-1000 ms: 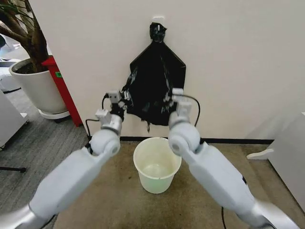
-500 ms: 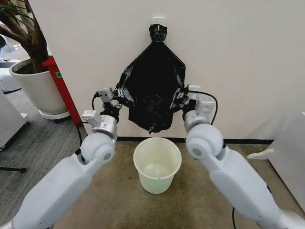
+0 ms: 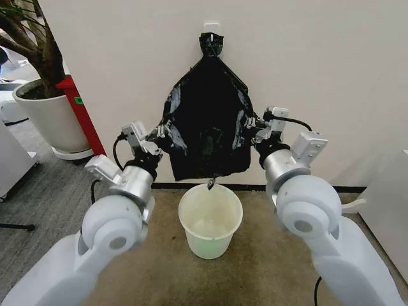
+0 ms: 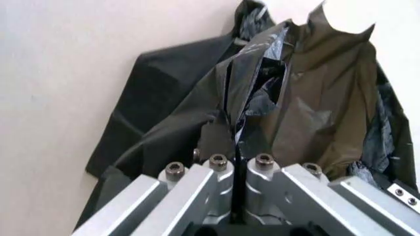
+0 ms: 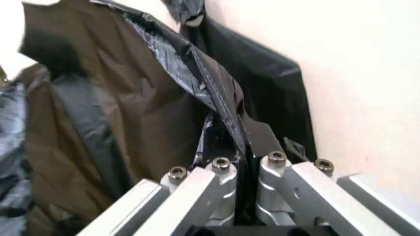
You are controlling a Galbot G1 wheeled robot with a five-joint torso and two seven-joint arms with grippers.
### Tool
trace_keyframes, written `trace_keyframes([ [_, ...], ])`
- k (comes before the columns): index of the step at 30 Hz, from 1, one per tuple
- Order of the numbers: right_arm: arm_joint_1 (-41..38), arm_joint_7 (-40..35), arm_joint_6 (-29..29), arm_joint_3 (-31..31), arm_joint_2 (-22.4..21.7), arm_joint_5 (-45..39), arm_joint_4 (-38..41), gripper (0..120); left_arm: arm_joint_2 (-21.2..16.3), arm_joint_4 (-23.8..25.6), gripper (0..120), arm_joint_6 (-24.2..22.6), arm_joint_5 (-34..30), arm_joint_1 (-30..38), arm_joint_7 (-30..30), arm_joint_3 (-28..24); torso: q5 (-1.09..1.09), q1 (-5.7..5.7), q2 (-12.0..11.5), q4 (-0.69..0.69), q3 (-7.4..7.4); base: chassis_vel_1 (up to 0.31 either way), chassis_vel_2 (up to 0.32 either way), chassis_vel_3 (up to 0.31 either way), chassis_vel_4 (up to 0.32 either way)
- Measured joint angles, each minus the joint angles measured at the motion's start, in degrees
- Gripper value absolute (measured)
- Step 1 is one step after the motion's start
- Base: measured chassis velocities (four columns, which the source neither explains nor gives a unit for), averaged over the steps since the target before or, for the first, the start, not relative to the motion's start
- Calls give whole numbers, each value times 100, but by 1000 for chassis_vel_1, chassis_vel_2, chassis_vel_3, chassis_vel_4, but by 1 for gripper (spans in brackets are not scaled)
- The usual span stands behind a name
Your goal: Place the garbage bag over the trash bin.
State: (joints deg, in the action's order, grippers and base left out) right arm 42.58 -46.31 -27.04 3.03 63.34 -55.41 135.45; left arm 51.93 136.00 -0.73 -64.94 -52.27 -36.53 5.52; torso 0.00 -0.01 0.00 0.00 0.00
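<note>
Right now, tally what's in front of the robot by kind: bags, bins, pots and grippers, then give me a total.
Black bags: 2, the garbage bag stretched between the grippers and the bundle hung on the wall
Bins: 1, the trash bin
Plant pots: 1, the pot
Grippers: 2, left gripper and right gripper, both pinching the bag
Total: 6

I see a plain cream wall (image 3: 331,76) straight ahead, with a dark baseboard (image 3: 357,189) along its foot. Below the wall lies brown carpet (image 3: 255,268). Left of the wall stands a red panel (image 3: 83,121), then a white pot (image 3: 48,118) holding a plant (image 3: 32,44), on grey carpet (image 3: 44,197).
</note>
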Motion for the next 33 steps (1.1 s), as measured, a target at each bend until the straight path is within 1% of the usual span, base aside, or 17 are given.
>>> trace_keyframes([
  [5, 361, -59, -8, -48, 49, -95, 111, 0, 158, 38, 0, -3, 160, -293, 20, -16, 0, 0, 0, 0, 0, 0, 0, 0, 0],
  [9, 531, -62, -8, -116, 103, -68, 130, 0, 198, 61, 0, -12, 232, -383, 26, -13, -1, 0, 0, 0, 0, 0, 0, 0, 0],
  [10, 653, -56, -8, -175, 154, -6, 132, 0, 204, 86, 0, -16, 264, -444, 35, 2, 0, 0, 0, 0, 0, 0, 0, 0, 0],
  [11, 905, 39, -7, -280, 304, 260, 114, 0, 208, 67, 0, -2, 395, -629, 106, 8, 0, 0, 0, 0, 0, 0, 0, 0, 0],
  [13, 914, 79, -6, -280, 327, 327, 115, 0, 234, 26, 0, 6, 440, -662, 134, -13, -1, 0, -1, 1, 0, 0, 0, 0, 0],
  [17, 807, 82, -6, -168, 245, 275, 137, 0, 307, -54, 0, 23, 449, -574, 172, -56, -1, 0, 0, 1, 0, 0, 0, 0, 0],
  [22, 931, 92, -5, 83, 118, 194, 247, 0, 439, -358, 0, 158, 434, -339, 322, -204, 0, 0, 0, 0, 1, 0, 0, 0, 0],
  [23, 931, 92, -5, 83, 118, 194, 247, 0, 439, -358, 0, 158, 434, -339, 322, -204, 0, 0, 0, 0, 1, 0, 0, 0, 0],
  [30, 1224, 182, 13, 229, 131, 274, 335, 0, 664, -795, 0, 267, 443, -98, 374, -556, 0, 0, 0, -1, 1, 0, 0, 0, 0],
  [33, 1265, 193, 19, 230, 145, 300, 344, 0, 720, -872, 0, 278, 462, -98, 382, -610, 0, 0, 0, 0, 0, 0, 0, 0, 0],
])
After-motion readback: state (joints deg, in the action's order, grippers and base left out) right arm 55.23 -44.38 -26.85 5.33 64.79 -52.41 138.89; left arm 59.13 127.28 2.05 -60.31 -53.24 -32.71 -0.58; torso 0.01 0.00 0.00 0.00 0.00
